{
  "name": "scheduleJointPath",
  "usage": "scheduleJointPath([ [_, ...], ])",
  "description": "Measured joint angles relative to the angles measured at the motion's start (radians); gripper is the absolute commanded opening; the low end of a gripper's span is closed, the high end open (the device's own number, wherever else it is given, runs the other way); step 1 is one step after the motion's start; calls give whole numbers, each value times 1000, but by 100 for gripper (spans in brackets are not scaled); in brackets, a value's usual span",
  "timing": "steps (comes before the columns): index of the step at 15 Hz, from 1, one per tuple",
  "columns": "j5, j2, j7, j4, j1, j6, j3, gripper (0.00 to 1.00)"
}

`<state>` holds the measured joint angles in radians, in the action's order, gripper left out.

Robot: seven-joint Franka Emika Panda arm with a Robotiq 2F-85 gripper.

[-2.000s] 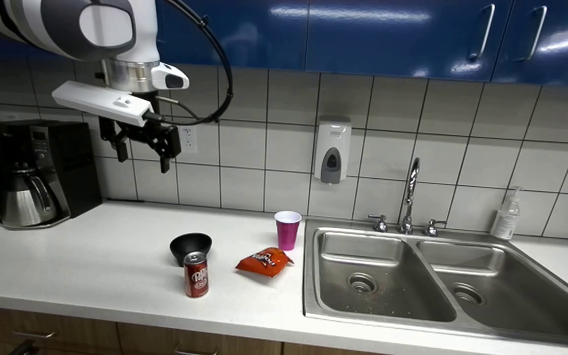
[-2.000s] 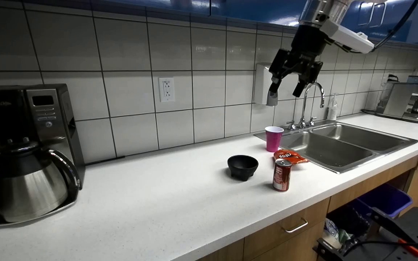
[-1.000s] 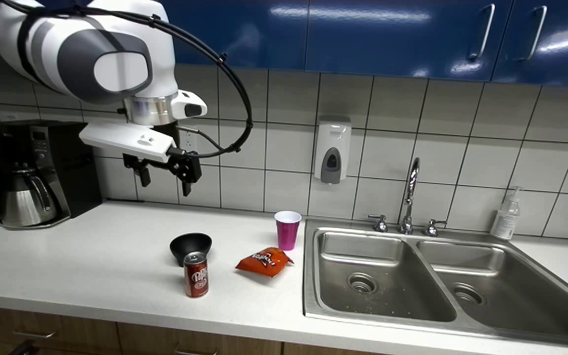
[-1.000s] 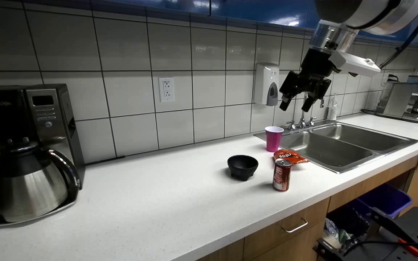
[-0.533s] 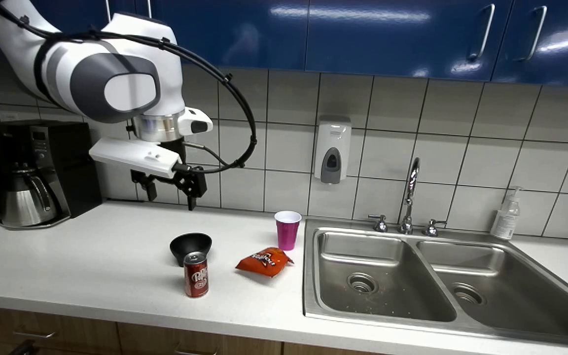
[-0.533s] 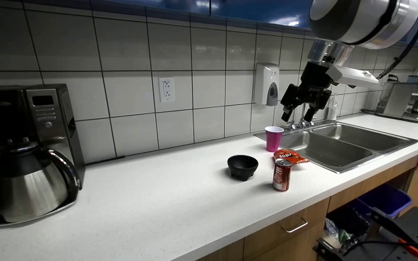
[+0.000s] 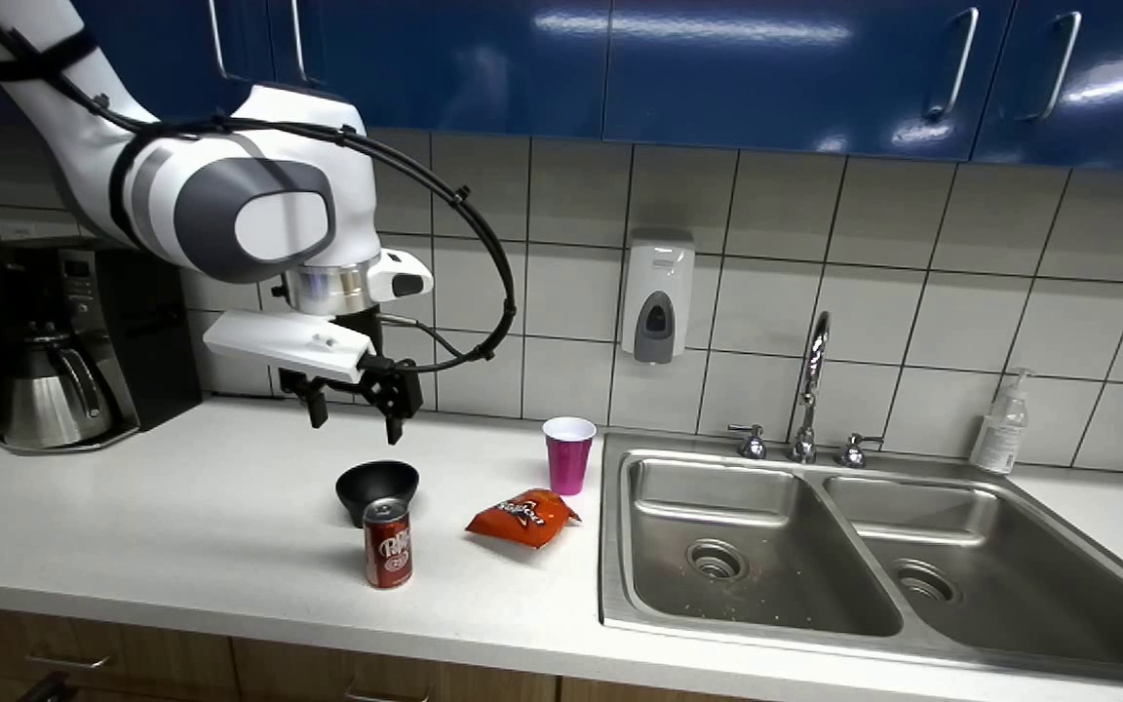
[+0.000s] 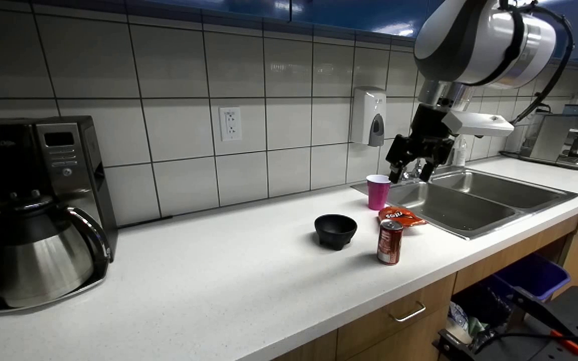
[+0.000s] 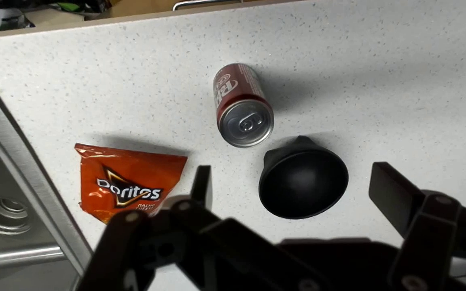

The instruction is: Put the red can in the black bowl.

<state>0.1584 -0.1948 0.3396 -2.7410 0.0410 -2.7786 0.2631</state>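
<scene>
Looking onto a long white counter (image 8: 168, 301) in every view, with a double steel sink (image 7: 866, 554) set into it. Showing above that counter a white and grey robot arm (image 7: 279, 210), ending in a black gripper (image 7: 356, 427) hanging tips-down in the air and touching nothing. Showing next an orange-red chip bag (image 9: 130, 182) lying near the sink, then a small black bowl (image 8: 335, 234) sitting upright with nothing visible inside. Passing a pink cup (image 8: 378, 192) standing by the sink rim and playing no part in the job. Coming to a red can (image 8: 390, 243) standing upright near the counter's front edge, outside the bowl, with a strip of counter showing between the two in an exterior view. Ending on the smallest parts, the black fingers (image 9: 395, 198), standing wide apart with nothing clamped between them.

Judging from this, probably standing at the approach, with both grasp and carry yet to come. For doing it well, likely needing a shift toward the front edge and slightly toward the bag, at a height clearing the bowl's rim. Then wanting a straight drop with one finger on either side of the can, minding the bowl with the nearer one. After that, calling for an even squeeze around the can's middle, firm enough for lifting. Before release, likely needing careful centring, given the small bowl.
</scene>
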Motion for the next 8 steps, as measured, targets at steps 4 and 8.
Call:
scheduleJointPath([
  [4,4,79,-2,36,-2,-24,-3,100],
  [8,6,160,-7,76,-15,-41,-22,100],
])
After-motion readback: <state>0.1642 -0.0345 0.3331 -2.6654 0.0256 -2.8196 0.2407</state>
